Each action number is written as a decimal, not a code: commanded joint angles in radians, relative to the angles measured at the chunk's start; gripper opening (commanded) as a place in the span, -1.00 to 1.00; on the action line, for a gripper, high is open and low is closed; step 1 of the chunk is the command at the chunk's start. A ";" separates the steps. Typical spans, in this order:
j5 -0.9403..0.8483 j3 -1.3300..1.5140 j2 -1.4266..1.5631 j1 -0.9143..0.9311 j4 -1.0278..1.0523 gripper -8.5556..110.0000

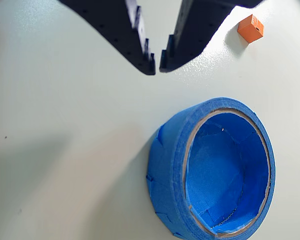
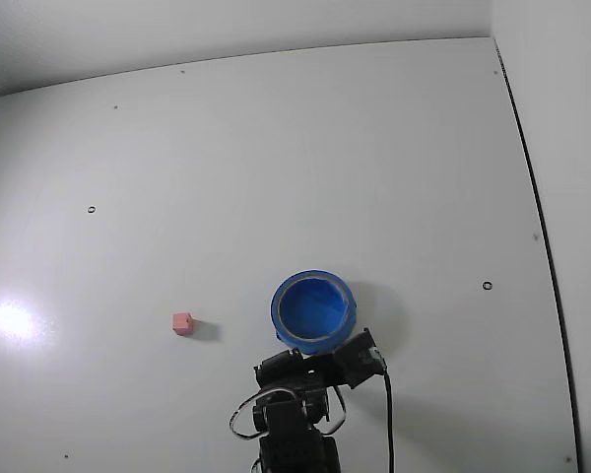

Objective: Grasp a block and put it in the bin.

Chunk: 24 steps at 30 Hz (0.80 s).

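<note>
The block (image 1: pixel 250 28) is a tiny salmon-orange cube lying on the white table at the top right of the wrist view. In the fixed view it (image 2: pixel 182 323) lies left of the bin. The bin (image 1: pixel 170 150) is a round bright blue bowl with a thick rim, standing empty at the lower right of the wrist view. In the fixed view it (image 2: pixel 277 307) stands just beyond the arm. My gripper (image 1: pixel 157 67) enters from the top edge. Its dark jaws meet almost at the tips and hold nothing. It hangs apart from both block and bin.
The black arm (image 2: pixel 295 414) with its cable rises from the bottom edge of the fixed view. A bright light glare (image 2: pixel 10 320) lies on the white table at the left. The table's right edge (image 2: pixel 537 227) runs as a dark line.
</note>
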 commanded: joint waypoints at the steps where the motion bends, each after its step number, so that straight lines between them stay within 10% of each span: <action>1: -0.006 -0.018 -0.002 -0.012 0.005 -0.85; 24: -0.156 -0.025 -0.002 -0.014 -0.006 -0.84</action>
